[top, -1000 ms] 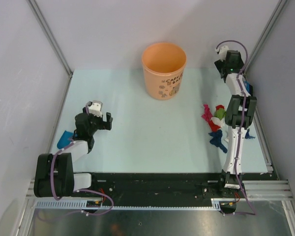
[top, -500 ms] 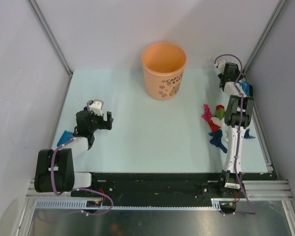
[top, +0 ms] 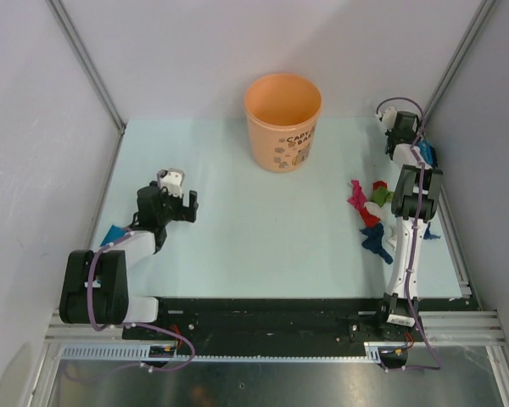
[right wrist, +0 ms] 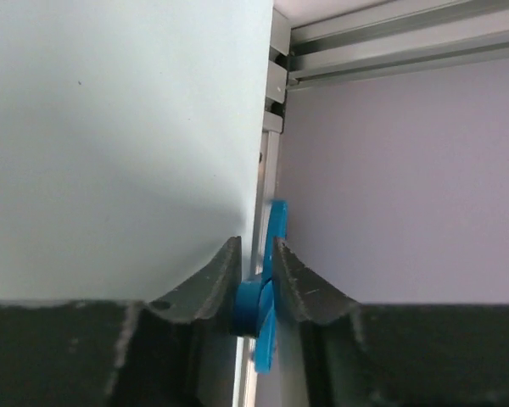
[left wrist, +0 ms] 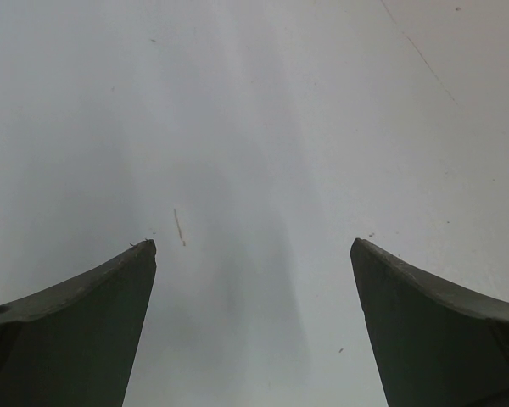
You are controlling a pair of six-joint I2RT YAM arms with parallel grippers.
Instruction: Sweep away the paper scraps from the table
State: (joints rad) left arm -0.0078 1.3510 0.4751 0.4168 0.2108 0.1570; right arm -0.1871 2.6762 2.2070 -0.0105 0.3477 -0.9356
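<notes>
This looks like a robot test cell in a lab, not a home. The left arm (top: 131, 250) and right arm (top: 405, 254) are bolted to a black and aluminium rail (top: 263, 318) at the near edge of a pale mint table (top: 263, 229). Grey panel walls (top: 195, 51) on aluminium struts (top: 86, 64) box it in (purple cables (top: 176, 337) trail loose).

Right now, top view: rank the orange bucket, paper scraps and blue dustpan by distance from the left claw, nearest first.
From the left claw:
1. blue dustpan, close by on the near left, towards the left edge.
2. orange bucket, far centre, up and to the right.
3. paper scraps, clustered across on the right side.
</notes>
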